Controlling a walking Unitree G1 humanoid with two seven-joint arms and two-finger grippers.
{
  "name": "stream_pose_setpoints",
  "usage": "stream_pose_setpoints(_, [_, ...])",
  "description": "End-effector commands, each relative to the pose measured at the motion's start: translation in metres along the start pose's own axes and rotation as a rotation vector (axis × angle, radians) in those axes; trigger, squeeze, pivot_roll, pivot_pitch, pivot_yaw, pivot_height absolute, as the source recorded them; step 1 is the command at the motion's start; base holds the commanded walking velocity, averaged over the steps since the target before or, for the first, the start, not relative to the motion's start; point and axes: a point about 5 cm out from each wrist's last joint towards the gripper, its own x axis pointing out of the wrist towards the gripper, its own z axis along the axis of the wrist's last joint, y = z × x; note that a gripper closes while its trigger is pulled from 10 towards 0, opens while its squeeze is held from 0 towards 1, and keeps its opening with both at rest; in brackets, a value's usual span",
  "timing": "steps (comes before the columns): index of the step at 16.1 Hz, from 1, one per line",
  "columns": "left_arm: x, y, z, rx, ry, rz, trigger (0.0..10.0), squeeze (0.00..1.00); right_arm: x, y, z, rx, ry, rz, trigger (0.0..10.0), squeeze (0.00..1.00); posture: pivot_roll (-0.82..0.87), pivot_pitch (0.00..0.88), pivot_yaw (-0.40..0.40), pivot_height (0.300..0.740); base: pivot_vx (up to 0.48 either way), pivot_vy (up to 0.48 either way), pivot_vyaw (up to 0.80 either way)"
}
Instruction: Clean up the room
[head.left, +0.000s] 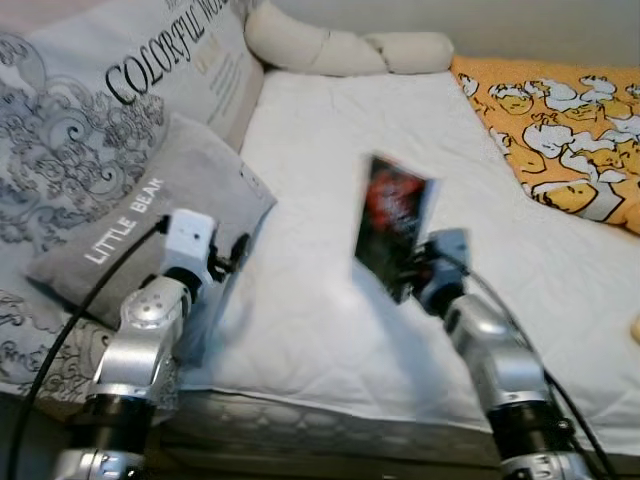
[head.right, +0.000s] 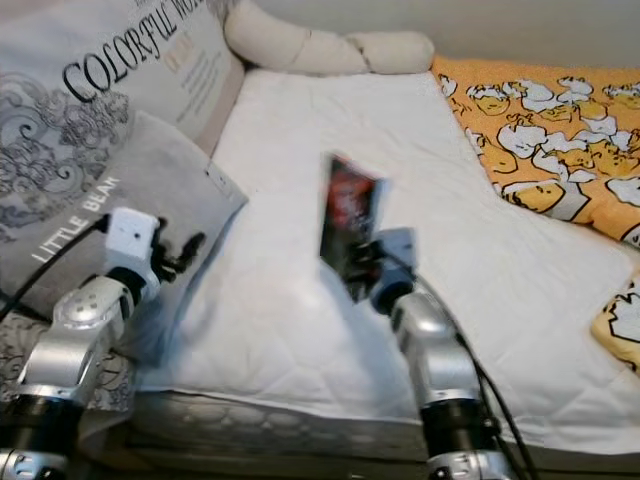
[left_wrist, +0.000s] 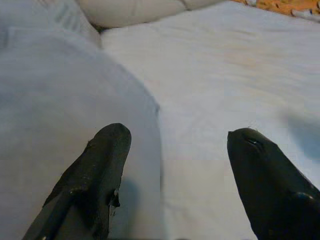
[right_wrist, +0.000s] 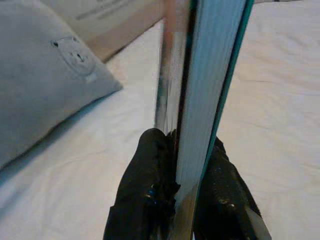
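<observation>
Standing at the near edge of a bed, with the quilted white mattress cover (head.left: 330, 300) spreading out ahead and its grey side panel (head.right: 300, 425) running along the bottom of the head views.

Reaching in from the near right, the right gripper (right_wrist: 182, 175) clamping its two black fingers (right_wrist: 145, 185) against both faces of a book (head.left: 393, 226), pinching it near the lower edge. Holding that book upright and slightly tilted above the middle of the mattress, dark cover with red markings facing the head camera, pale page block and teal edge showing along the fingers in the right wrist view. Lifted clear of the sheet as far as can be judged, casting a soft shadow beneath.

Coming in from the near left, the left gripper (left_wrist: 175, 165) hovering with fingers spread wide apart and gripping nothing, one fingertip (left_wrist: 107, 150) over the corner of the small grey cushion (head.left: 160, 225) lettered "LITTLE BEAR", the other over bare white sheet.

Leaning behind that cushion, a large patterned pillow (head.left: 90, 100) printed with "COLORFUL" and grey scrollwork, propped along the left side of the bed.

Lying further off on the right, an orange blanket (head.left: 560, 130) patterned with yellow and white cartoon figures, draped over the mattress edge.

Resting at the far end, a cream knotted bolster (head.left: 340, 45) stretched across the head of the bed against a pale wall.
</observation>
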Motion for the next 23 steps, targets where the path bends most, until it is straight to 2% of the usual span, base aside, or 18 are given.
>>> stream_pose_setpoints(1, [-0.005, 0.004, 0.002, 0.044, -0.001, -0.035, 10.0, 0.00, 0.005, 0.014, 0.014, 0.019, -0.040, 0.098, 10.0, 0.00, 0.02, 0.000, -0.005, 0.740, 0.000, 0.000, 0.00])
stream_pose_setpoints(6, [-0.016, 0.005, 0.013, 0.096, 0.002, -0.197, 10.0, 0.00, 0.025, 0.010, 0.029, 0.162, 0.041, 0.233, 10.0, 0.00, 0.04, 0.000, -0.024, 0.740, 0.000, 0.000, 0.00])
stream_pose_setpoints(7, [-0.025, 0.000, 0.009, 0.136, 0.044, -0.315, 10.0, 0.00, 0.037, 0.008, 0.028, 0.214, 0.102, 0.287, 10.0, 0.00, 0.06, 0.000, -0.029, 0.740, 0.000, 0.000, 0.00])
stream_pose_setpoints(10, [-0.042, -0.004, 0.006, 0.164, 0.100, -0.442, 10.0, 0.00, 0.046, 0.010, 0.023, 0.316, 0.177, 0.350, 10.0, 0.00, 0.07, 0.000, -0.038, 0.740, 0.000, 0.000, 0.00])
stream_pose_setpoints(11, [-0.053, -0.005, 0.004, 0.165, 0.143, -0.505, 10.0, 0.00, 0.049, 0.013, 0.015, 0.355, 0.221, 0.361, 10.0, 0.00, 0.08, 0.000, -0.043, 0.740, 0.000, 0.000, 0.00])
stream_pose_setpoints(16, [-0.082, -0.008, 0.003, 0.179, 0.232, -0.608, 10.0, 0.00, 0.047, 0.008, -0.015, 0.370, 0.383, 0.274, 10.0, 0.00, 0.14, 0.000, -0.063, 0.740, 0.000, 0.000, 0.00])
stream_pose_setpoints(19, [-0.089, -0.011, 0.006, 0.176, 0.249, -0.626, 10.0, 0.00, 0.045, 0.007, -0.025, 0.334, 0.446, 0.240, 10.0, 0.00, 0.16, 0.019, -0.068, 0.740, 0.000, 0.000, 0.00])
stream_pose_setpoints(21, [-0.094, -0.015, 0.011, 0.166, 0.249, -0.622, 10.0, 0.00, 0.046, 0.006, -0.029, 0.210, 0.474, 0.197, 10.0, 0.00, 0.19, 0.049, -0.082, 0.740, 0.000, 0.000, 0.00])
stream_pose_setpoints(22, [-0.095, -0.016, 0.012, 0.163, 0.250, -0.617, 10.0, 0.00, 0.048, 0.005, -0.027, 0.161, 0.461, 0.167, 10.0, 0.49, 0.19, 0.055, -0.085, 0.740, 0.000, 0.000, 0.00])
stream_pose_setpoints(23, [-0.095, -0.017, 0.012, 0.161, 0.251, -0.615, 10.0, 0.00, 0.049, 0.004, -0.026, 0.146, 0.456, 0.153, 10.0, 0.56, 0.19, 0.057, -0.086, 0.740, 0.000, 0.000, 0.00])
